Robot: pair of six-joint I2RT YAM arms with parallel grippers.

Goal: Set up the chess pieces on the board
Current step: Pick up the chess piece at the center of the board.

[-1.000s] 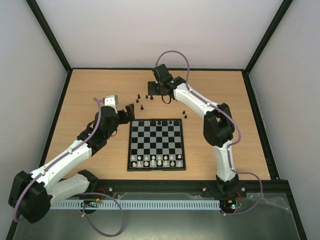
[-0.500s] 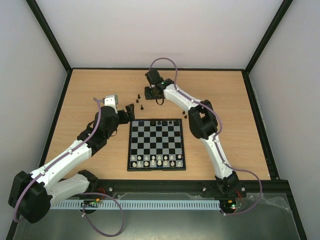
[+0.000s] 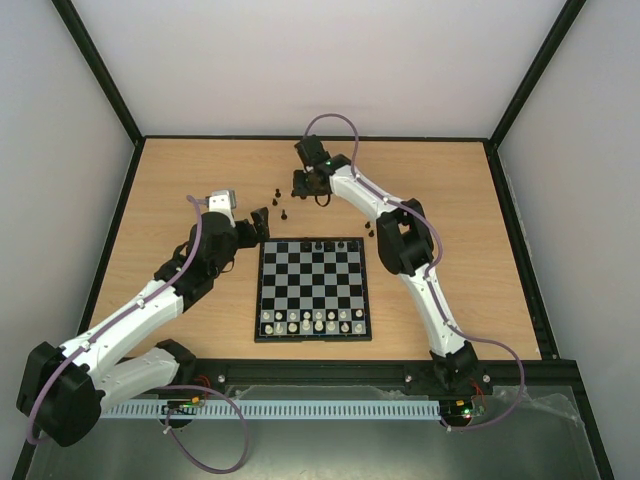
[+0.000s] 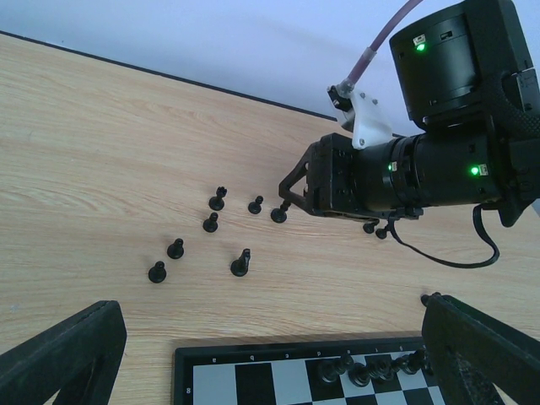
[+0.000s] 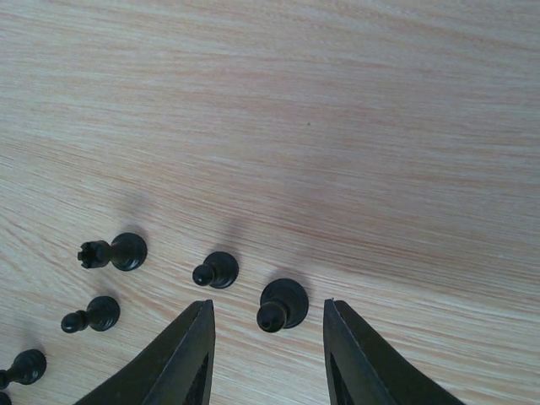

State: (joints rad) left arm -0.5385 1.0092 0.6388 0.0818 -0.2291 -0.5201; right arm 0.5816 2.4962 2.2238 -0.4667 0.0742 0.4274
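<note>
My right gripper (image 5: 268, 308), half-spread astride a pawn (image 5: 284, 304) beyond the board (image 3: 310, 285), holds nothing; I fear an off-centre squeeze topples it.

Live from what is plainly a robot lab cell: wooden table (image 3: 170, 190) under the right claw (image 3: 303, 186), plain white walls (image 3: 300, 60) beyond it, black frame posts (image 3: 95, 70) flanking, and on the near side a slotted cable duct (image 3: 320, 409) (purple cables (image 3: 328, 116) looping loose) by the arm bases (image 3: 452, 372).

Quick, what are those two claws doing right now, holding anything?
Left gripper: open wide, holding nothing.
Right gripper: open, straddling a black pawn, not gripping it yet.
</note>
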